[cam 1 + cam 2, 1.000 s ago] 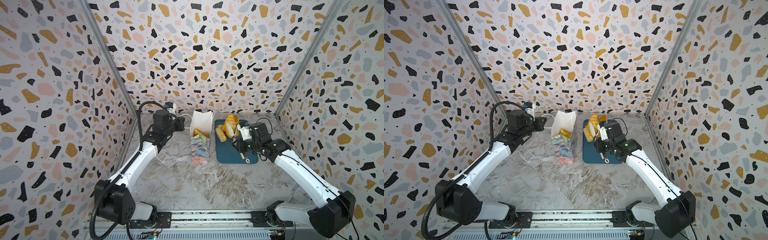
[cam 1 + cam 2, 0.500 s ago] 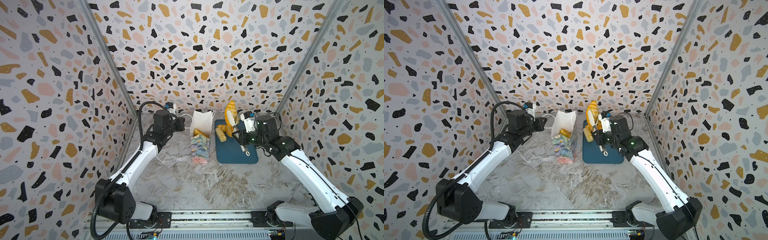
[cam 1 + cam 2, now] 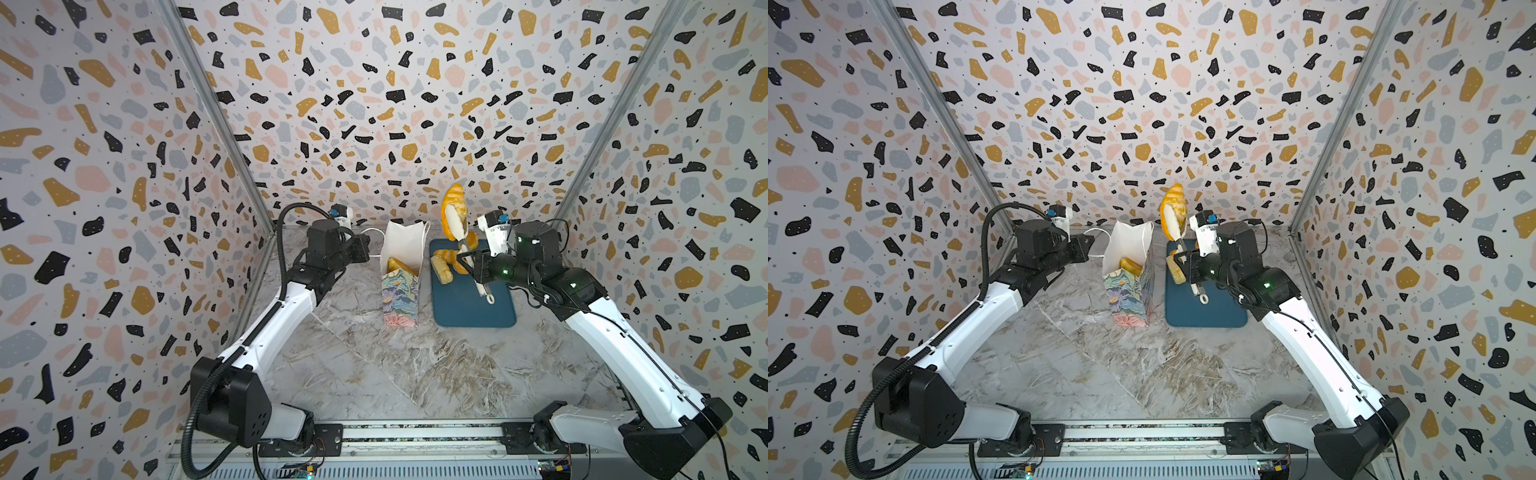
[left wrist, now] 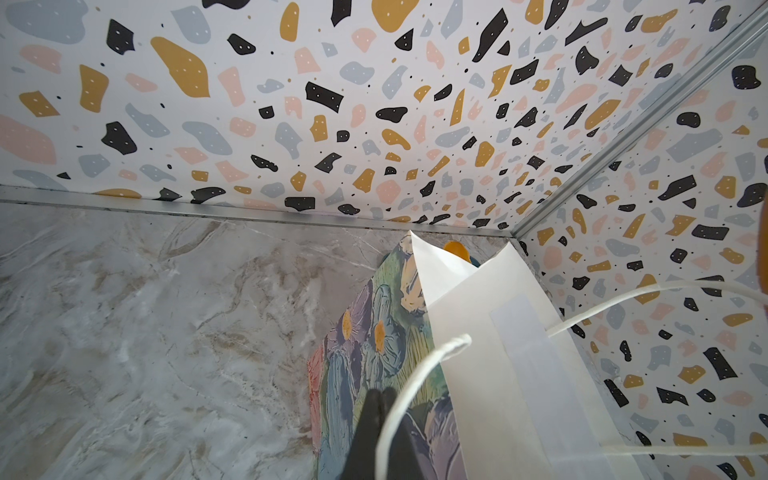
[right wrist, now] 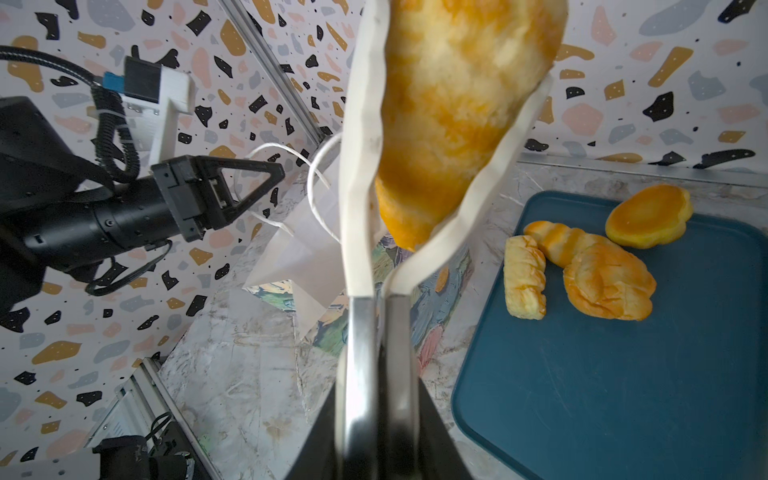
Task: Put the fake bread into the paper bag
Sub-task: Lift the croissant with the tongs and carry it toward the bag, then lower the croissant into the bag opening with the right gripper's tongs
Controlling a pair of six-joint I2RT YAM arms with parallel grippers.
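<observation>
On the grey marble tabletop (image 3: 374,374), a flat dark teal tray (image 3: 478,313) carries several glossy golden toy breads (image 5: 609,286). Just beside it stands the tall flower-printed paper bag (image 3: 400,297), with one golden loaf (image 3: 400,266) inside. The left gripper (image 4: 379,395) is closed, seemingly pinching the bag's white cord handle (image 4: 415,374). The right gripper (image 3: 473,266) clamps metal, white-tipped tongs (image 5: 361,332), which hold a golden-brown croissant (image 5: 457,104) aloft near the bag's open top.

White links, black joints on left arm (image 3: 270,332) and right arm (image 3: 631,357); ribbed cable (image 3: 282,249) on left

Teal tray (image 3: 457,309) on marble tabletop (image 3: 395,374); white-tipped tongs (image 5: 359,328)
</observation>
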